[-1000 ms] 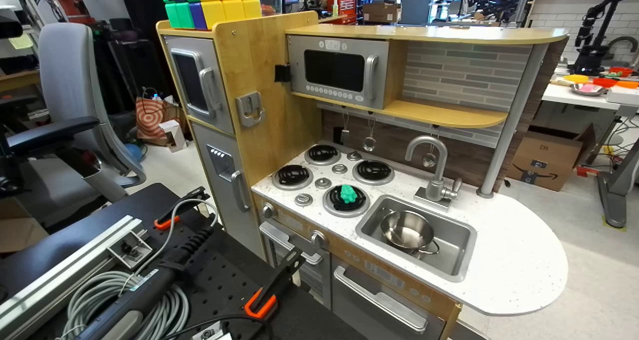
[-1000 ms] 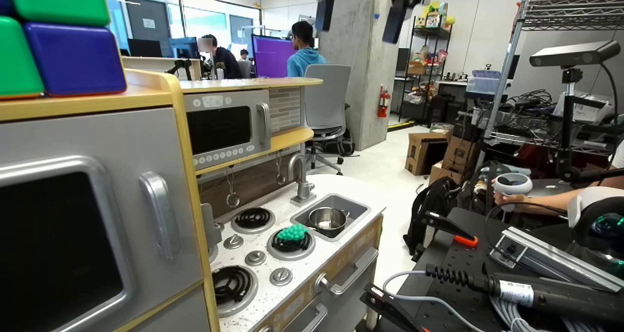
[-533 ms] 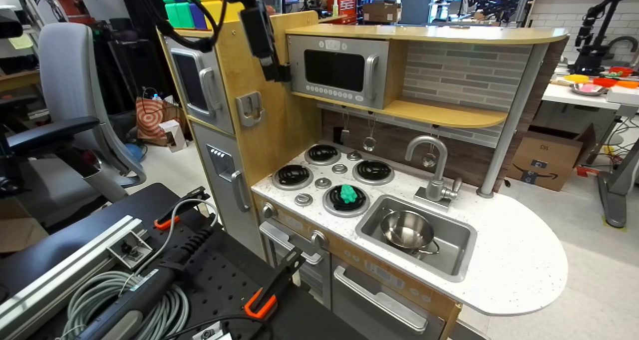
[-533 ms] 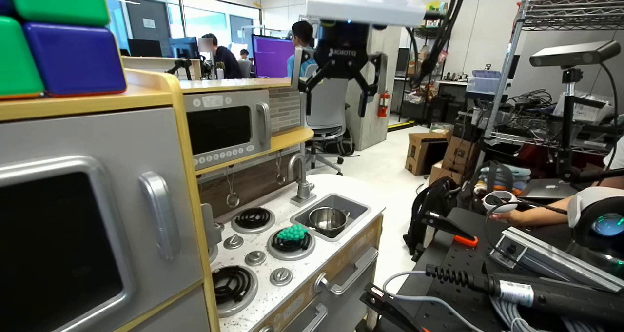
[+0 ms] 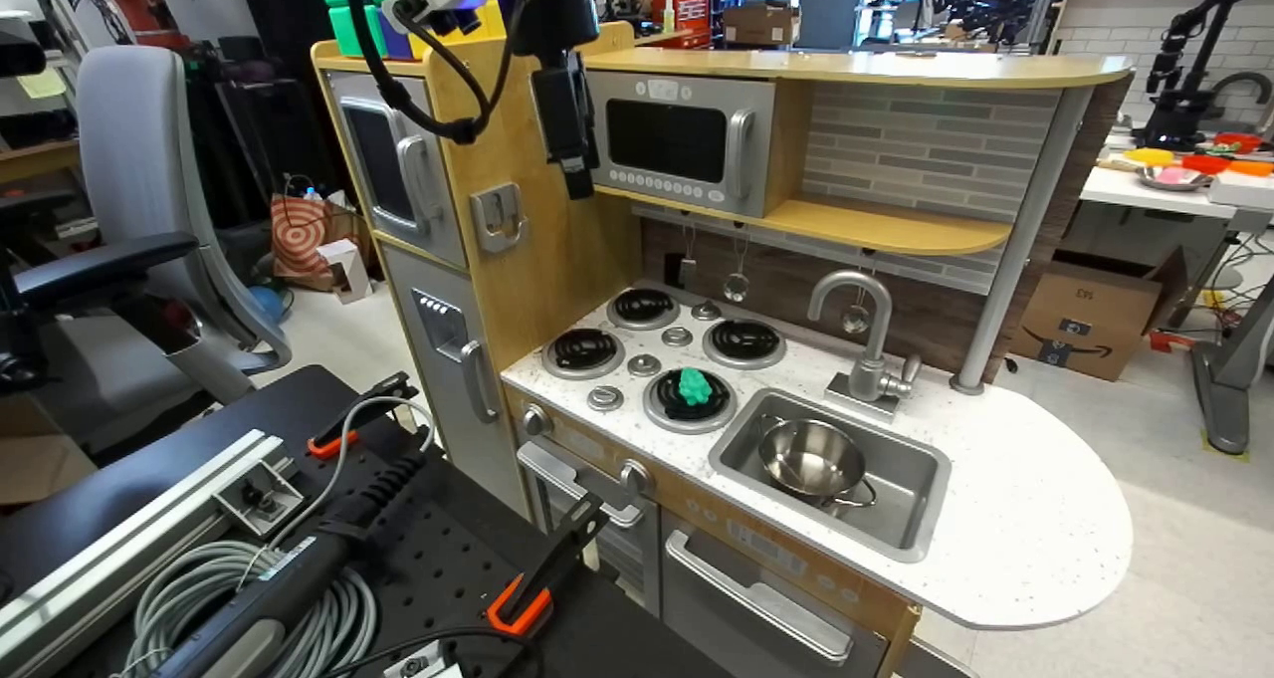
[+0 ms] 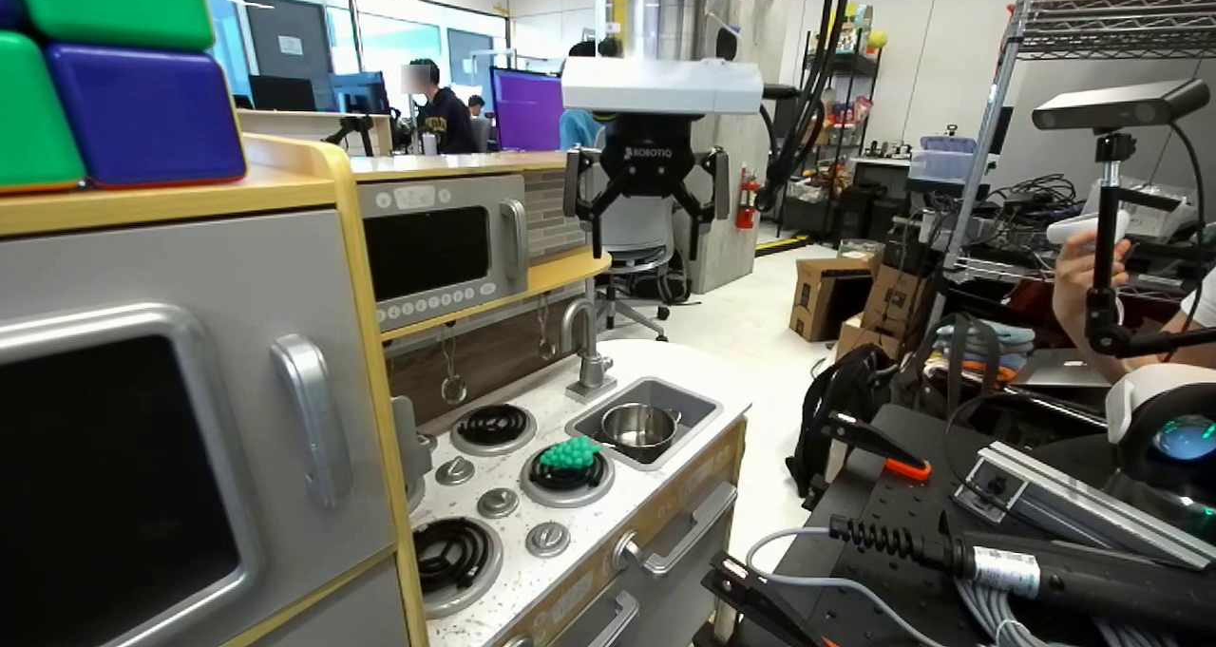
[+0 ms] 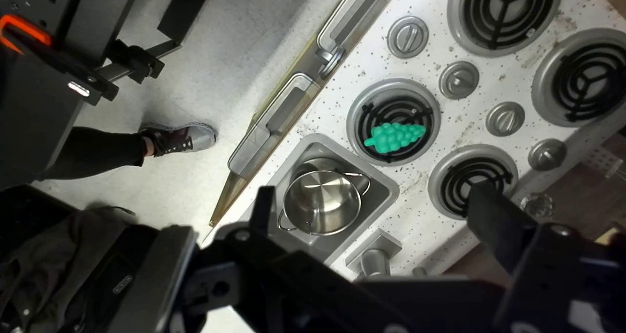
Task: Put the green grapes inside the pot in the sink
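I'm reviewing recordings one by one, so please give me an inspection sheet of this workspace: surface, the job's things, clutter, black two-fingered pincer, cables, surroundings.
Surface: white speckled countertop with four round black coil burners.
Lumpy green toy grapes: on the burner nearest the sink, a rectangular silver-grey metal sink.
Round shiny silver metal pot: open side up in the sink; grapes not yet inside.
Clutter: black-and-orange clamps and a long silver metal bar on the black perforated table.
Black two-fingered pincer: open, above countertop height, holding nothing.
Cables: coiled grey cable on the table; thick black cable looping beside the pincer.
Surroundings: grey office chair, a person in dark clothing, a laced shoe.
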Controlling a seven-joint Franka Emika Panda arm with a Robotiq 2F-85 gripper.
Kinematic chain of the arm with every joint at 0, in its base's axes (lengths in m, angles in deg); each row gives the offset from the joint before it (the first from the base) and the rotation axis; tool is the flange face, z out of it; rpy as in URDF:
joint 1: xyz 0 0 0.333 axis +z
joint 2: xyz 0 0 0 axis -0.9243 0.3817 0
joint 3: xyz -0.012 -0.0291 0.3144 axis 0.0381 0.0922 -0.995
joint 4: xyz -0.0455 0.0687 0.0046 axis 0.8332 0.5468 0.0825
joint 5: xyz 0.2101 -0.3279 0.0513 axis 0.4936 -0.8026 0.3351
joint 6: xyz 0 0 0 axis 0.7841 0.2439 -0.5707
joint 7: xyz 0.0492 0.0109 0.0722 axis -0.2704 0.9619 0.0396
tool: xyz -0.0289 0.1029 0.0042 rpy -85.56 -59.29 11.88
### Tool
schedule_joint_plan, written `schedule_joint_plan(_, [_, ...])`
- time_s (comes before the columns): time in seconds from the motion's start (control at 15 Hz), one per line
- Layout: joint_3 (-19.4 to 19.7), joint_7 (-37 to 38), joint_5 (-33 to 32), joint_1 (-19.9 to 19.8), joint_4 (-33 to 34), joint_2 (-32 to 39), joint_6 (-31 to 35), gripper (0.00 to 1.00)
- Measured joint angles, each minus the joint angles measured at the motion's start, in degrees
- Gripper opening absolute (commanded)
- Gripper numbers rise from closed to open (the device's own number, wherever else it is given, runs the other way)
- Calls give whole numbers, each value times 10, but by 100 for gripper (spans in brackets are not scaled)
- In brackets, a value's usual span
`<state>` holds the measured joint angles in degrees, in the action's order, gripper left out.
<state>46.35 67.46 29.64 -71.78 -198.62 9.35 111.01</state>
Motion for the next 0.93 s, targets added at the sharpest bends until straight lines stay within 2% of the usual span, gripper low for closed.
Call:
schedule_joint_plan(0.47, [35, -264, 15, 9, -26, -3, -5, 100])
schedule_joint_plan(0.93, [54, -553, 78, 9, -32, -3, -5, 100])
